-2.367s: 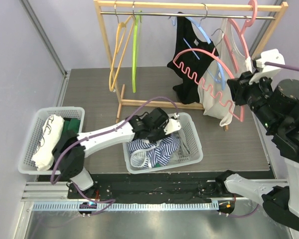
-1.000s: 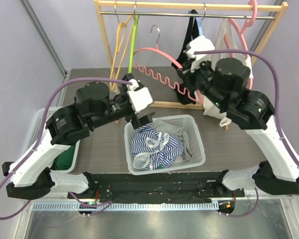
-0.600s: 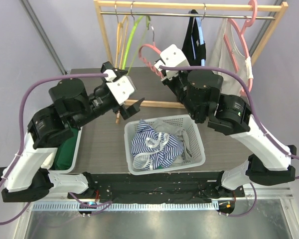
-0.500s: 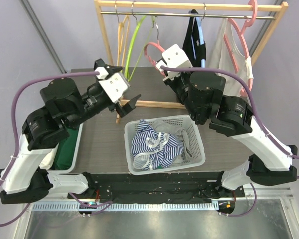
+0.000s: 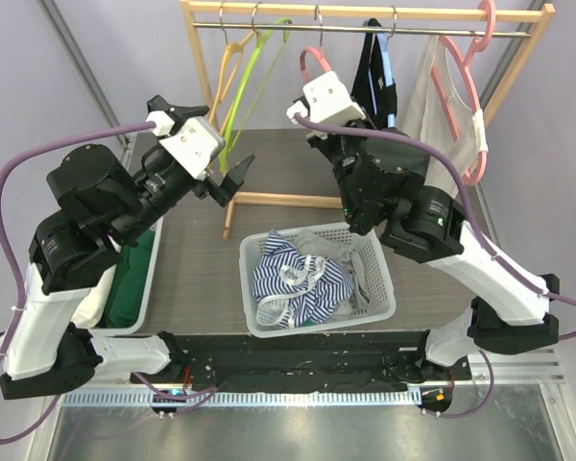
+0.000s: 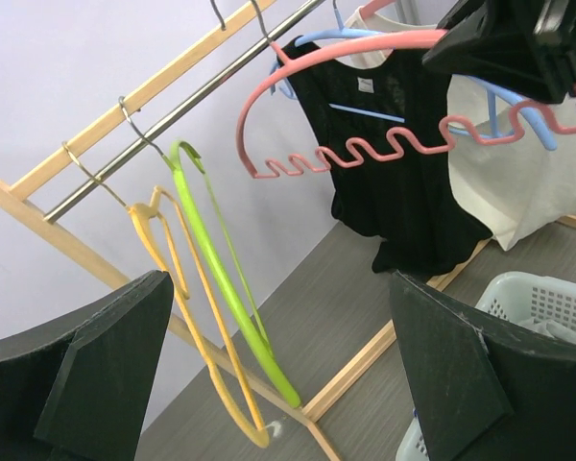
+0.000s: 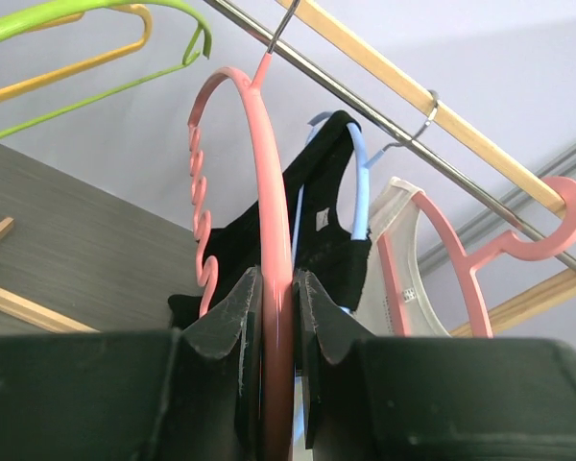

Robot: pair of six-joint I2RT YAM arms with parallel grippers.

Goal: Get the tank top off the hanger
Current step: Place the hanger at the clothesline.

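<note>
Here, a bare pink plastic hanger w/ wavy bar (image 7: 267, 182) is clamped by the right gripper (image 7: 276, 288), its hook at the metal rail (image 7: 355, 96). The left gripper (image 6: 278, 317) is spread, empty. The striped blue-white tank top (image 5: 293, 283) is seen in the white mesh basket (image 5: 379, 261). If let go before the hook is seated, the hanger could be dropped.

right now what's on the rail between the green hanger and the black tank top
The bare pink hanger, pinched in the right claw; the left wrist view shows it.
</note>
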